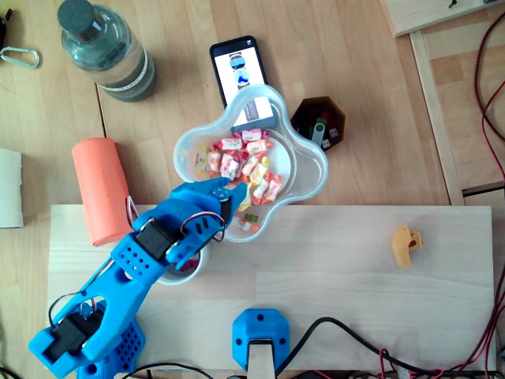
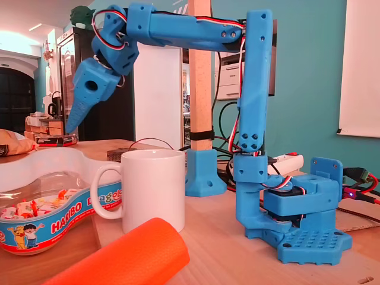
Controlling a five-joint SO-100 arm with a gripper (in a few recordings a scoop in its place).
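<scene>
The blue arm reaches from the lower left of the overhead view up toward the middle, and its end effector (image 1: 227, 189) hangs over the lower-left lobe of a clear, clover-shaped Haribo tub (image 1: 312, 170). Wrapped sweets (image 1: 241, 158) lie heaped inside the tub. In the fixed view the end effector (image 2: 72, 126) sits in the upper left, tip pointing down, well above the tub's rim (image 2: 59, 155) and touching nothing. Its jaws are partly open, with no sweet between them. Not every sweet that shows lies in the tub, so by the look of it some have been moved already. A white mug (image 2: 151, 190) stands on the bench (image 1: 355, 268) just beside the tub. In the overhead view it is under the arm's forearm, which hides only part of its inside, and red-wrapped sweets show there. An orange foam roll (image 1: 101, 189) lies left of the mug. A phone (image 1: 237, 67) is partly tucked under the tub's upper lobe, and a dark hexagonal box (image 1: 316, 110) holding a USB stick sits to the tub's upper right.
</scene>
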